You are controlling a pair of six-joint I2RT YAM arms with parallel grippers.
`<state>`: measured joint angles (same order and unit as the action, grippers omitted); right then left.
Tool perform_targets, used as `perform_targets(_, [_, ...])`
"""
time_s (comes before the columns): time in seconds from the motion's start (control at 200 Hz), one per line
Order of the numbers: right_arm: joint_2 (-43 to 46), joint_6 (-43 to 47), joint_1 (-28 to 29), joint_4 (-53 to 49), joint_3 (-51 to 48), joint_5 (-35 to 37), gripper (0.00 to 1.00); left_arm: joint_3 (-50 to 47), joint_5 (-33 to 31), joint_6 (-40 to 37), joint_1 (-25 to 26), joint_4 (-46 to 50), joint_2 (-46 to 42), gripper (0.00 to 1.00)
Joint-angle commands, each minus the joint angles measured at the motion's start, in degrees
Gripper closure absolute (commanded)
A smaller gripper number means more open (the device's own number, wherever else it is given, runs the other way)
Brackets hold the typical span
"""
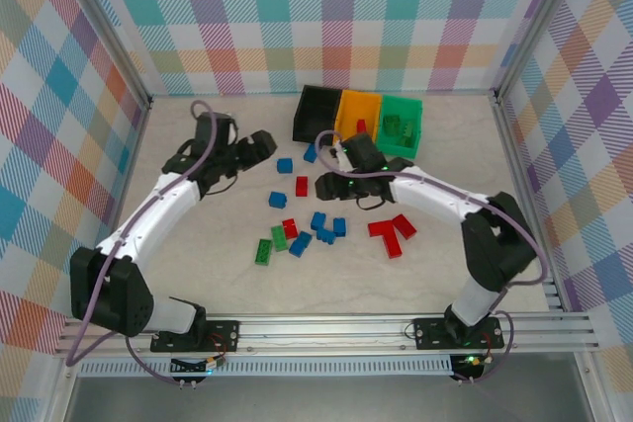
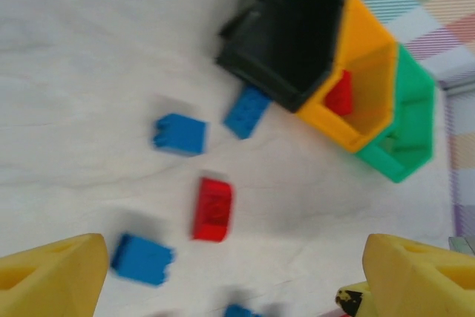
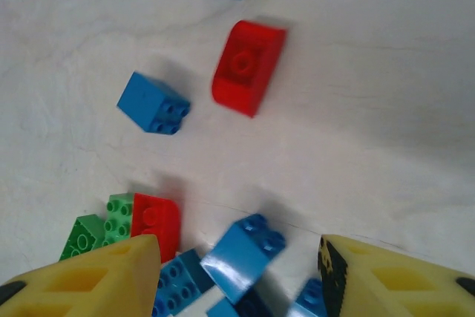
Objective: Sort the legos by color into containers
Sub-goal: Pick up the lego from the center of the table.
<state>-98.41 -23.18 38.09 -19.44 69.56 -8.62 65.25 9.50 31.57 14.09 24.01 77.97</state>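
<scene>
The containers stand in a row at the back: black (image 1: 318, 114), orange (image 1: 356, 109) and green (image 1: 403, 122). A red lego (image 2: 340, 94) lies in the orange bin (image 2: 367, 102), beside the black bin (image 2: 297, 27) and the green bin (image 2: 404, 135). Loose blue, red and green legos are scattered mid-table. My left gripper (image 1: 259, 146) hangs open and empty (image 2: 237, 287) above a red brick (image 2: 213, 208) and blue bricks (image 2: 180, 134). My right gripper (image 1: 327, 185) is open (image 3: 239, 276) over a tilted blue brick (image 3: 243, 252), which touches neither finger.
A blue brick (image 2: 247, 110) lies against the black bin's front. A red-and-green pair (image 3: 141, 220) and more blue bricks crowd my right fingers. Red bricks (image 1: 391, 232) lie right of centre, green ones (image 1: 264, 251) to the left. Checked walls enclose the table.
</scene>
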Motion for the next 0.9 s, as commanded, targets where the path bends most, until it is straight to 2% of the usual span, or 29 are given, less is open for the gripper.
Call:
perform_targets(0.0, [-6.25, -0.76, 2.21, -5.96, 6.06, 0.64, 0.41, 1.5, 5.36, -5.75, -4.35, 10.94, -2.76, 0.1])
perform_targets(0.12, [-16.05, -1.35, 4.51, -10.56, 16.1, 4.74, 0.41, 5.24, 12.24, -8.97, -8.88, 18.39, -1.84, 0.1])
perform_targets(0.19, [-20.9, -1.66, 4.98, -12.85, 21.82, 6.49, 0.41, 6.67, 13.89, -11.06, -10.42, 21.94, -1.82, 0.1])
perform_targets(0.375, [-30.17, -2.15, 5.16, -17.74, 32.99, 10.79, 0.41, 7.24, 13.05, -17.09, -13.1, 27.84, -4.01, 0.09])
perform_targets(0.57, [-36.79, -1.44, 5.16, -22.45, 42.41, 12.71, 0.42, 5.01, 13.39, -20.08, -15.78, 28.69, -5.79, 0.09])
perform_targets(0.65, [-38.73, -1.12, 5.16, -24.05, 45.01, 13.35, 0.47, 4.29, 13.55, -20.61, -16.47, 28.37, -5.98, 0.09])
perform_targets(0.735, [-38.68, -1.13, 5.16, -23.97, 44.86, 13.56, 0.62, 3.62, 14.3, -20.54, -16.89, 27.73, -6.02, 0.09])
perform_targets(0.805, [-37.7, -1.08, 5.16, -23.39, 43.93, 14.0, 0.69, 3.07, 14.74, -20.32, -16.98, 27.25, -6.1, 0.09])
perform_targets(0.895, [-35.34, -0.41, 5.02, -22.95, 42.72, 15.58, 0.72, 1.85, 14.5, -20.02, -16.93, 26.36, -6.52, 0.09])
